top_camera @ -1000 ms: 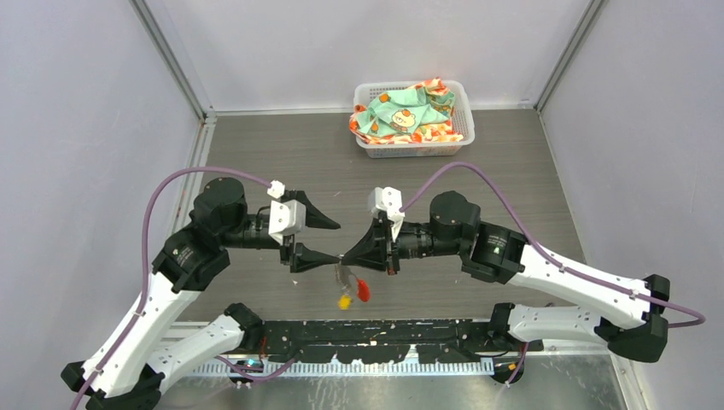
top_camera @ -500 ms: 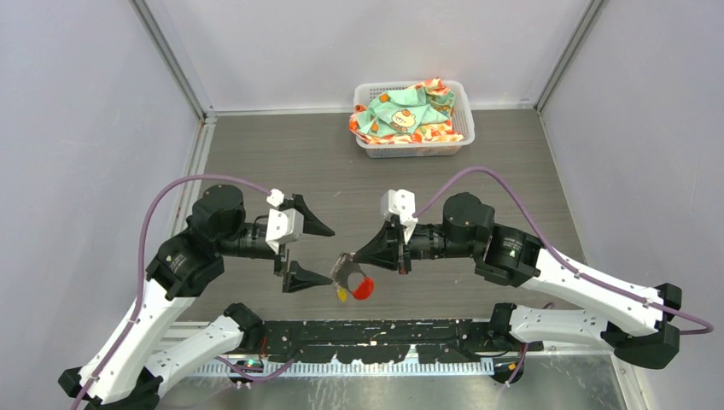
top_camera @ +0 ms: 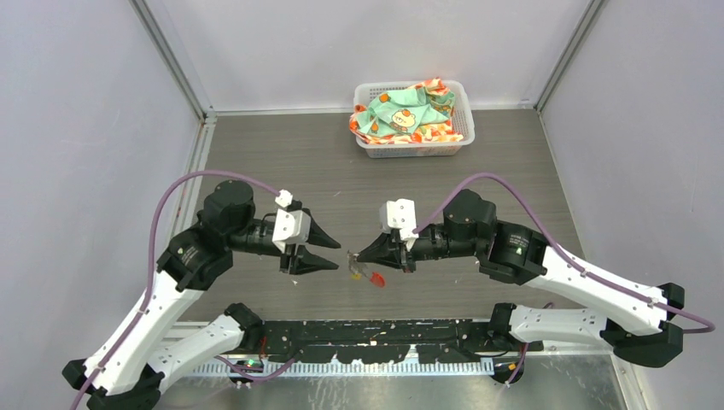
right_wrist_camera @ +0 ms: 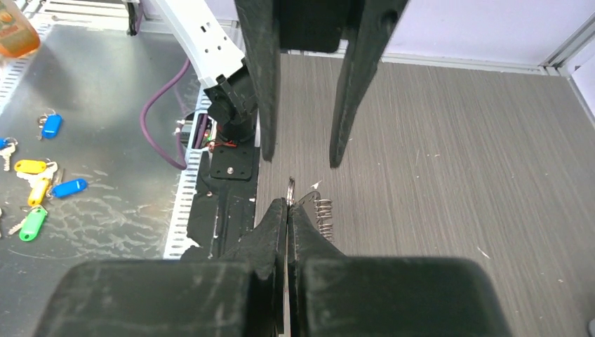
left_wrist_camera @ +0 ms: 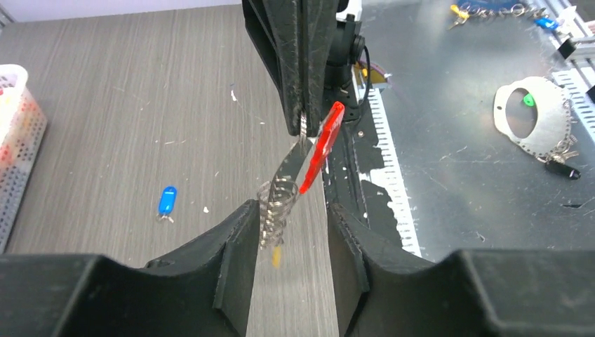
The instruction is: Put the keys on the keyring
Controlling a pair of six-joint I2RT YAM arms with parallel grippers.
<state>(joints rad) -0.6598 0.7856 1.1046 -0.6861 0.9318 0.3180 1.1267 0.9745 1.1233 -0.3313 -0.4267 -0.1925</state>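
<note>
The right jaws are pressed together on the thin ring of the keyring and hold it in the air between the two arms, over the near middle of the surface. Its red tag points toward 4 o'clock in the top view. The chain-like bunch hangs lower, just beyond the tips of the left jaws, which stand spread and pinch nothing. A small yellow piece shows under the bunch. The blue key lies on the surface, at 9 o'clock from the bunch in the left wrist view. The basket stands at 12 o'clock.
</note>
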